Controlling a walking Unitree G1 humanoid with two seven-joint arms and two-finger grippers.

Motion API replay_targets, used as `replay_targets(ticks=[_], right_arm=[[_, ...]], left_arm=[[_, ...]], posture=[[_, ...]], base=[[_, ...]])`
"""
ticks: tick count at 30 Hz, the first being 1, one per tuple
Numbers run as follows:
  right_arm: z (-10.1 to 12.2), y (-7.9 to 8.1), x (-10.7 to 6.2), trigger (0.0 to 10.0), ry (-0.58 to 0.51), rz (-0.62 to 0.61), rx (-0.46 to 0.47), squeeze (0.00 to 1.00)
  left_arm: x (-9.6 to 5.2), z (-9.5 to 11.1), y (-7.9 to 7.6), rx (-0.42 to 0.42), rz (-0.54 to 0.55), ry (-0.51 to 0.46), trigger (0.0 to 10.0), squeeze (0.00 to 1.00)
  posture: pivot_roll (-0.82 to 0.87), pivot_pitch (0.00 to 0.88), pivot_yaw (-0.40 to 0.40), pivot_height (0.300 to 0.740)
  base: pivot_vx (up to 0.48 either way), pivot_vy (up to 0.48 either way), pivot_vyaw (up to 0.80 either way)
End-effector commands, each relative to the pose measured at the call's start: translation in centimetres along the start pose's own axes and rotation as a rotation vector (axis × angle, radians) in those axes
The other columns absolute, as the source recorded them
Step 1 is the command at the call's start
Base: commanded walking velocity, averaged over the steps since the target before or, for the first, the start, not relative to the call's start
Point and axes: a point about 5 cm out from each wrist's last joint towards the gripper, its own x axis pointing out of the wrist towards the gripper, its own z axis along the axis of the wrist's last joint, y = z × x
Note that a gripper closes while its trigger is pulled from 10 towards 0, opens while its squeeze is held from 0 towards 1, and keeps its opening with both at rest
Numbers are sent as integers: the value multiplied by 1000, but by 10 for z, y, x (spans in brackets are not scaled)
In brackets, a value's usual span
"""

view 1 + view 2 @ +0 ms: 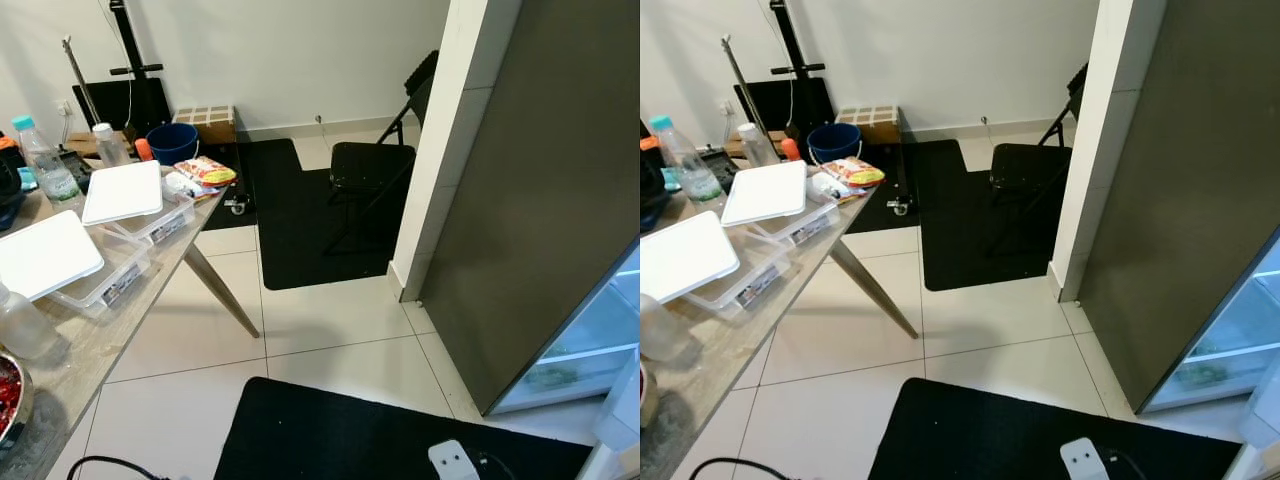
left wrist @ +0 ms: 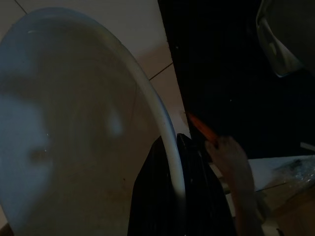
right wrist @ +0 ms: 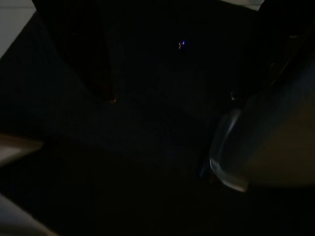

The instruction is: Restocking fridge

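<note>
1. Head views: the fridge [image 1: 540, 200] stands from 1 to 4 o'clock, its door ajar with lit shelves [image 1: 590, 345] showing at 4 o'clock. The table [image 1: 95, 345] runs along 8 to 10 o'clock, loaded with two lidded boxes [image 1: 120, 195], water bottles [image 1: 45, 165], a snack packet [image 1: 205, 172] and a bowl of red food [image 1: 8, 395] right at the table's near edge. A folding chair [image 1: 370, 165] sits at 12 o'clock on a black mat [image 1: 300, 215].

2. Left wrist view: the left gripper [image 2: 172, 196] pinches the rim of a pale plate or bowl [image 2: 74, 128], fingers either side of the edge. That's a thin hold; my worry is it tips or slips if the robot turns sharply towards the fridge. A person's hand [image 2: 236, 162] is close by, so a swing could strike it.

3. Right wrist view: very dark. I cannot tell how the right gripper's fingers stand. Something pale glints [image 3: 226, 162], unidentifiable.

4. A cable [image 1: 110, 465] and white plug [image 1: 452, 460] lie at 6 o'clock: a trip risk, I'd say.
</note>
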Motion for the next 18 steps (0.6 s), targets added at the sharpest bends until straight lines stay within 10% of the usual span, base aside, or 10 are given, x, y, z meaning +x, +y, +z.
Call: replay_targets(ticks=[1, 18], right_arm=[[-5, 6, 0, 10000, 6, 7, 6, 0], [7, 5, 2, 10000, -1, -22, 31, 0]], left_arm=[[0, -1, -5, 36, -21, -1, 10000, 0], [1, -3, -18, 120, -66, 2, 10000, 0]], posture=[[-54, 0, 59, 740], [-115, 5, 89, 740]], base=[[0, 0, 0], [0, 0, 0]])
